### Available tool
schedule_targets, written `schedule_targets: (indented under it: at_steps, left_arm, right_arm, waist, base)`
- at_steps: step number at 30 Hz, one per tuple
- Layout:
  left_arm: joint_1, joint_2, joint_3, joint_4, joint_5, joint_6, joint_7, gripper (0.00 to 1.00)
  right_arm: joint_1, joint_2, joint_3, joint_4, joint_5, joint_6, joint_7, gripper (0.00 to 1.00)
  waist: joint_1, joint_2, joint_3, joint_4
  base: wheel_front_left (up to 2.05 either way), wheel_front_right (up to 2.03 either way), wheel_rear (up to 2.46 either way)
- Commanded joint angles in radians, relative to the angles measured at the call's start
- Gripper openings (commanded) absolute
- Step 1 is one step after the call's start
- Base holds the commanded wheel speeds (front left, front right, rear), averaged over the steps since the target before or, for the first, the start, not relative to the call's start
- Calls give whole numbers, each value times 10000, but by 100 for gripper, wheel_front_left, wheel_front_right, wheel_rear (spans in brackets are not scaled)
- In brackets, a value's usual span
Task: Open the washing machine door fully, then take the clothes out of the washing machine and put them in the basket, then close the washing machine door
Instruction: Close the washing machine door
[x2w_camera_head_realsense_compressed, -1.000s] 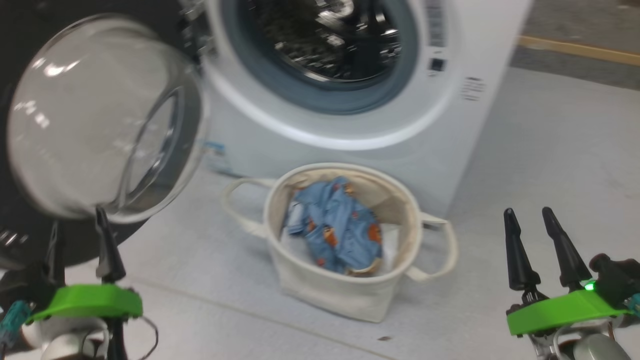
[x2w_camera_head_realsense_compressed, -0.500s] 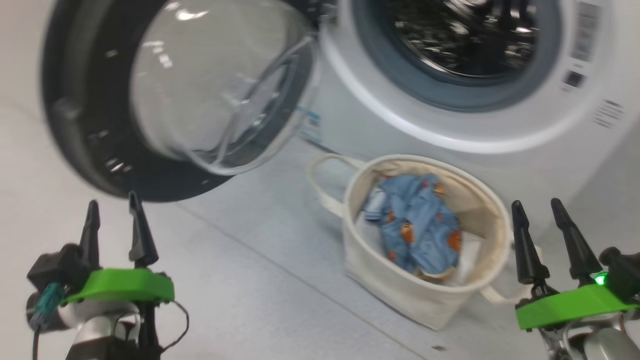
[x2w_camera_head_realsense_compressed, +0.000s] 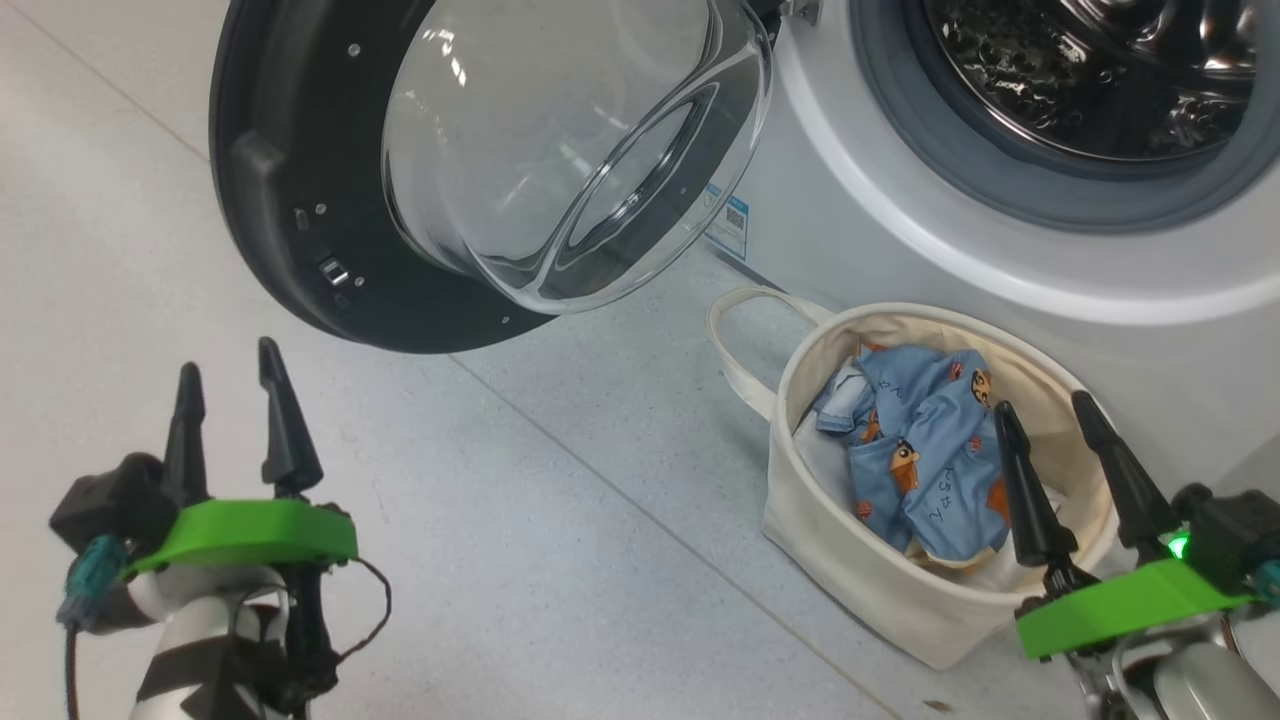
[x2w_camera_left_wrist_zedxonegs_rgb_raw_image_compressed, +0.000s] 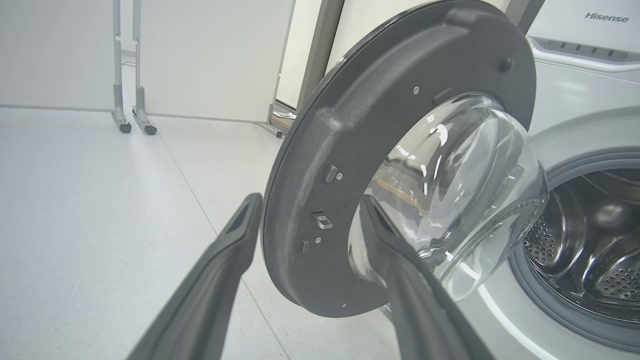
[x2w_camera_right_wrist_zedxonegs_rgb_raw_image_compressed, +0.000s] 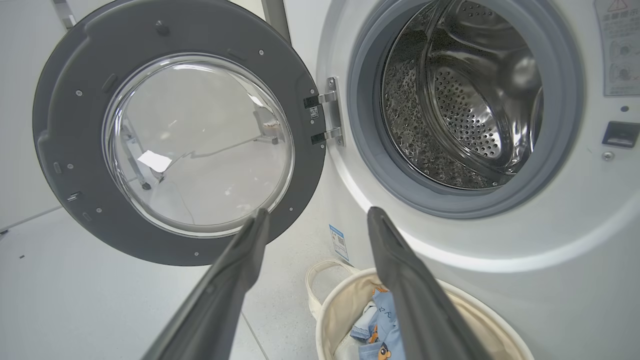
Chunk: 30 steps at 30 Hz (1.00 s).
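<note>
Blue cartoon-print clothes (x2w_camera_head_realsense_compressed: 925, 470) are already in the basket (x2w_camera_head_realsense_compressed: 860, 590) parked right in front of the washing machine (x2w_camera_head_realsense_compressed: 900, 250) on the head cam, the door (x2w_camera_head_realsense_compressed: 290, 200) hangs wide open off the machine's left, and the left gripper (x2w_camera_head_realsense_compressed: 228, 358) and right gripper (x2w_camera_head_realsense_compressed: 1042, 403) both sit empty, fingers spread. Left wrist cam looks straight at the door's rim (x2w_camera_left_wrist_zedxonegs_rgb_raw_image_compressed: 320, 150), so a shove could land on the glass bulge (x2w_camera_left_wrist_zedxonegs_rgb_raw_image_compressed: 450, 190) and skid off. Right wrist cam shows the basket under the machine's opening, so the closing door might clip a handle (x2w_camera_right_wrist_zedxonegs_rgb_raw_image_compressed: 320, 263).
</note>
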Motion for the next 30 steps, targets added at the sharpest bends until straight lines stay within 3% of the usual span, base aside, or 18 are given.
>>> schedule_targets:
  at_steps: [1,5,6,7,13,20,23,30]
  left_arm:
    - [-265,184,460,-401,-63,2,-121,100]
    - [-157,97,757,-523,-316,-172,-127,100]
    - [-146,83,850,-532,-438,-240,-128,9]
    - [-146,74,949,-536,-585,-319,-128,0]
    - [-500,111,1607,-466,-1936,-871,401,0]
    - [-1929,441,2777,181,-5053,-1623,2920,0]
    - [-2760,818,3272,714,-6154,-1623,3950,0]
    - [-4684,1561,3973,2609,-7509,-1321,5230,0]
  right_arm:
    - [-435,-260,195,-271,84,52,-48,100]
    - [-603,-332,318,-162,165,52,-48,100]
    - [-608,-348,341,-132,172,52,-48,100]
    - [-602,-360,374,-100,178,52,-48,100]
    - [-657,-540,523,-95,204,52,-48,100]
    - [-933,-1000,807,-204,289,52,81,100]
    - [-1045,-1182,855,-272,334,52,143,100]
    - [-1049,-1559,750,-515,344,52,317,100]
  waist:
    - [0,0,38,5]
    - [0,0,50,0]
    - [0,0,48,-4]
    - [0,0,40,-8]
    - [0,0,292,-4]
    - [0,0,847,49]
    - [0,0,1019,52]
    - [0,0,1432,23]
  base:
    - [0,0,0]
    - [0,0,0]
    - [0,0,0]
    - [0,0,0]
    - [0,0,0]
    - [0,0,0]
    - [0,0,0]
    - [0,0,0]
